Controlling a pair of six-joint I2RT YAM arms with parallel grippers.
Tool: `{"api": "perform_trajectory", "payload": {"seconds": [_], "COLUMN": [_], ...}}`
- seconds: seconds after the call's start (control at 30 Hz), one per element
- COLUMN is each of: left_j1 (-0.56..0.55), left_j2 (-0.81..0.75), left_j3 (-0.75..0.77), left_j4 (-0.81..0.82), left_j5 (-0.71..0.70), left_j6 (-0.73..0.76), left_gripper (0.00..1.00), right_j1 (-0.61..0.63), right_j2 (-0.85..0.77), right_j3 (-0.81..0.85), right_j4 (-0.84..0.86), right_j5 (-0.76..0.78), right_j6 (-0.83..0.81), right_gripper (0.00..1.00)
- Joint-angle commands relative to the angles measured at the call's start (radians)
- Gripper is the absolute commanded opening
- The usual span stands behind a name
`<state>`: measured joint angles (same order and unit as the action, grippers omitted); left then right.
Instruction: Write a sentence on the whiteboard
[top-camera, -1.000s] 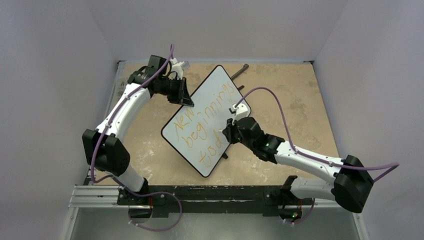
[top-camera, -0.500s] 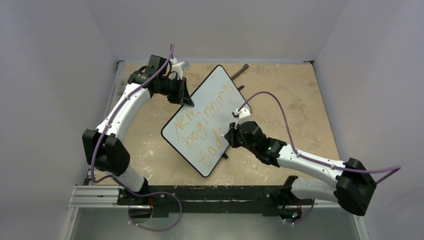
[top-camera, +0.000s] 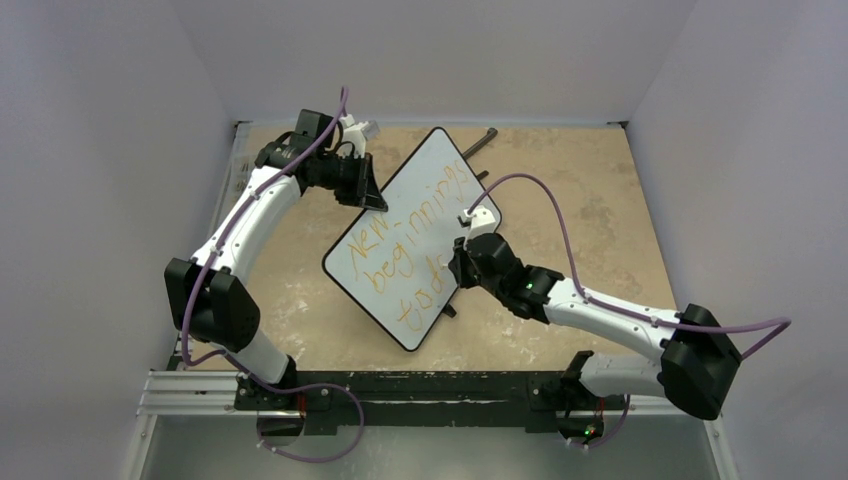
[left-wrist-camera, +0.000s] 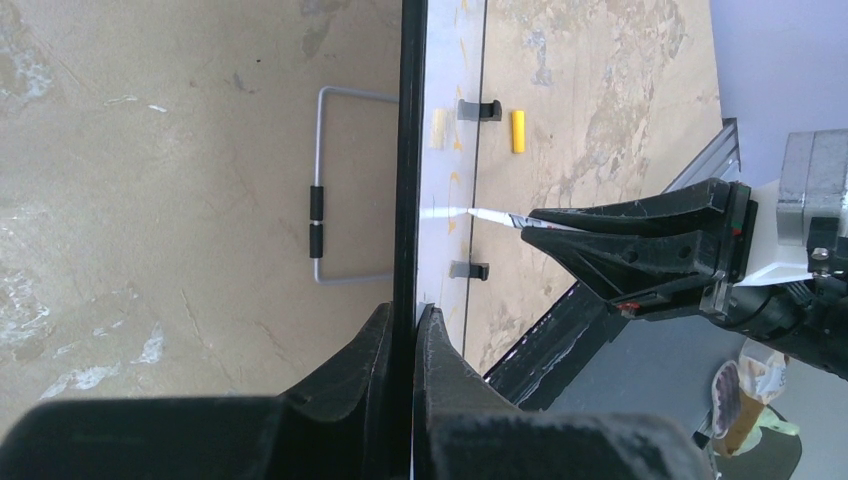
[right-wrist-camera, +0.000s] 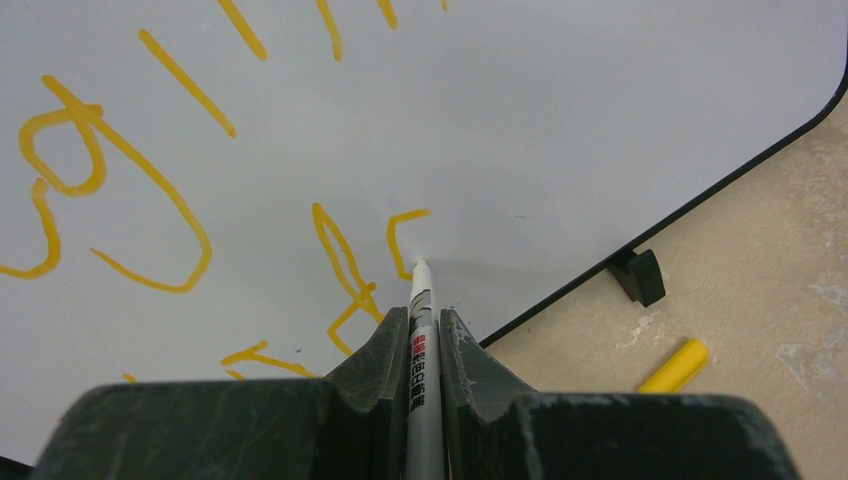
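The left pincer (left-wrist-camera: 403, 312) is clamped shut on the thin black rim of the large white rectangular whiteboard (top-camera: 415, 192), which stretches away ahead of its fingers. Orange handwritten lettering (top-camera: 405, 252) slants across the board. The right pincer (right-wrist-camera: 425, 318) grips a slim white marker pen (right-wrist-camera: 420, 285), its tip touching the board just ahead. A small yellow cap (right-wrist-camera: 675, 366) lies to its right on the beige tabletop (right-wrist-camera: 770, 230).
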<state>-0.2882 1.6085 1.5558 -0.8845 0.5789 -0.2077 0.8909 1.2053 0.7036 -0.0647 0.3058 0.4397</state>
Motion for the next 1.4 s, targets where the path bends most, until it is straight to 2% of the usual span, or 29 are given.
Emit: {"api": "perform_trajectory", "payload": {"seconds": [0.0, 0.37, 0.77, 1.37], "left_j1": [0.011, 0.011, 0.012, 0.012], "left_j2": [0.005, 0.003, 0.001, 0.001], "left_j3": [0.016, 0.016, 0.018, 0.018], "left_j4": [-0.029, -0.03, -0.028, -0.029], "left_j5": [-0.185, -0.185, -0.182, -0.179], "left_j6": [0.03, 0.028, 0.028, 0.028], "left_gripper": [0.0, 0.0, 0.0, 0.0], "right_j1": [0.002, 0.002, 0.002, 0.002], "right_j2": [0.025, 0.043, 0.001, -0.006], "right_j3": [0.082, 0.112, 0.007, 0.043], "right_j4": [0.011, 0.013, 0.017, -0.034], "right_j5": [0.039, 0.02, 0.004, 0.094], "right_j6": [-0.016, -0.023, -0.002, -0.036], "right_gripper": [0.0, 0.0, 0.0, 0.0]}}
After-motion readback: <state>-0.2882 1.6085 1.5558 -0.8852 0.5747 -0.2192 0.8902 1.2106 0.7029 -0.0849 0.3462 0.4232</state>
